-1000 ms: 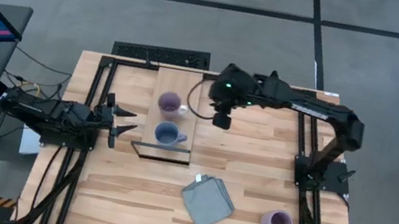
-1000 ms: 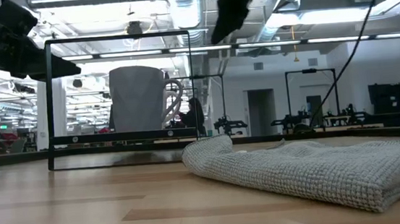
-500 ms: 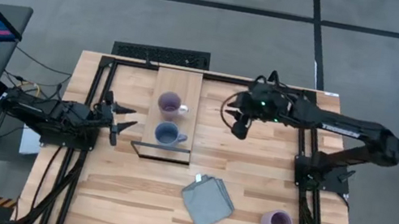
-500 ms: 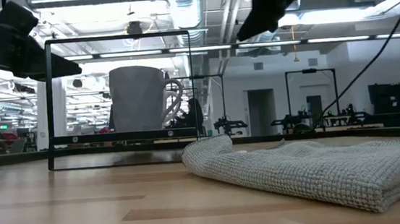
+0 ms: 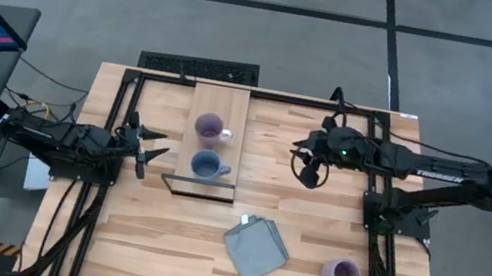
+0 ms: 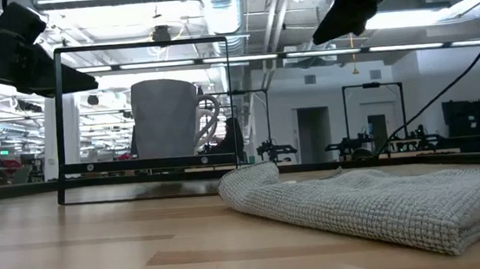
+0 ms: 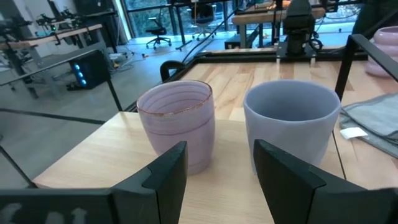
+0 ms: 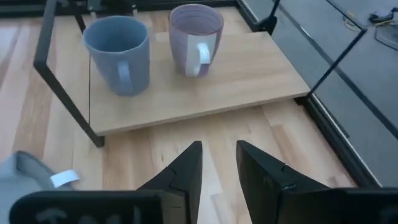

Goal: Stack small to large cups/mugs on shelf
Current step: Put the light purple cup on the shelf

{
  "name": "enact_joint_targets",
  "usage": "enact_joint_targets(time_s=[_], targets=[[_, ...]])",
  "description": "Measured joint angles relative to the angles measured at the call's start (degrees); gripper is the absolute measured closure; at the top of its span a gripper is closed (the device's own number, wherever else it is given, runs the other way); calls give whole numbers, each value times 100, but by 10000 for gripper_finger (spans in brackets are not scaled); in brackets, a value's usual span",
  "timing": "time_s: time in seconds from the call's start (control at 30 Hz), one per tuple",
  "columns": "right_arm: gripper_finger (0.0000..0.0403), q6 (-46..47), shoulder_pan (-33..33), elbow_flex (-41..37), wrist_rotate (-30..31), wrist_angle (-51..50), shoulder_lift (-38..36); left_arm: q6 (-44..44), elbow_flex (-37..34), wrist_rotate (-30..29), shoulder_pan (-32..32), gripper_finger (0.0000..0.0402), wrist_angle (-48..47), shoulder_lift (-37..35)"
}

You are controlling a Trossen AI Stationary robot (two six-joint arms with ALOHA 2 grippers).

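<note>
On the shelf [image 5: 221, 103] two mugs [image 5: 210, 130]; a third [image 5: 341, 275], seemingly lilac, apart.

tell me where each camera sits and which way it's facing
High: above the table, looking straight down; both arms, left hand, right hand.
Low: at tabletop height, looking level across the cloth toward the shelf; both arms enter from above.
Left wrist: beside the shelf, facing the blue mug and lilac mug; own open fingers.
Right wrist: facing the shelf; own fingers.
Both wrists share the two mugs.
</note>
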Motion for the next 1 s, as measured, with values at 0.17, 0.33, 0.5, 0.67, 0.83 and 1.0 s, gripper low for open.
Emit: enact_joint_targets(time_s=[0.17,0.33,0.5,0.67,0.83,1.0], targets=[[283,393,191,-345,42,-99,-399,57,0,-346,0,225,-1,0],[283,838,440,-696,205,-191,-795,40,0,-425,0,225,-1,0],[283,1243,717,-835,207,-298,-1062,-51,0,-402,0,225,-2,-1],[283,1346,1013,-835,178,-520,-1168,-58,0,-402,0,225,-2,0],[283,2085,1258,-835,41,-933,-1197,-54,0,-402,0,225,-2,-1],[283,2594,1499,-835,-428,-1082,-1195,34,0,-400,0,225,-2,0]])
